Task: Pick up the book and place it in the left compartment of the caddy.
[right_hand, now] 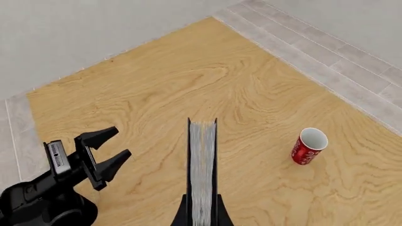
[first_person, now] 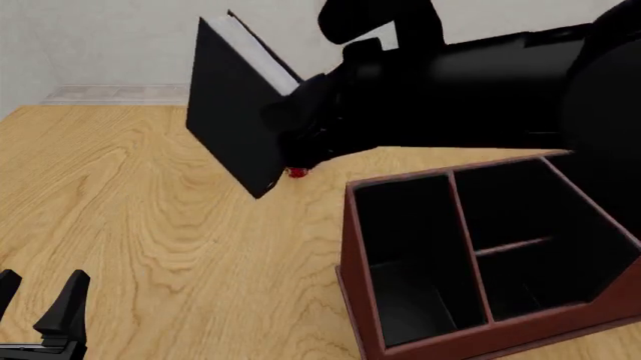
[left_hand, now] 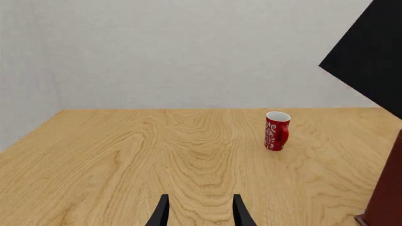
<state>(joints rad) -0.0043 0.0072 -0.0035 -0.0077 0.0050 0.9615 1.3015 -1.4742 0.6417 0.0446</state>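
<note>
Black book (first_person: 236,112) clenched in my right hand (right_hand: 202,209) hangs above the desk (first_person: 150,225); next I carry it over the caddy (first_person: 421,352) and lower it into the left compartment (first_person: 406,262), my left hand (first_person: 40,307) released.

Bare simulated room: wooden table (left_hand: 157,150), blank grey walls (left_hand: 188,47).
</note>
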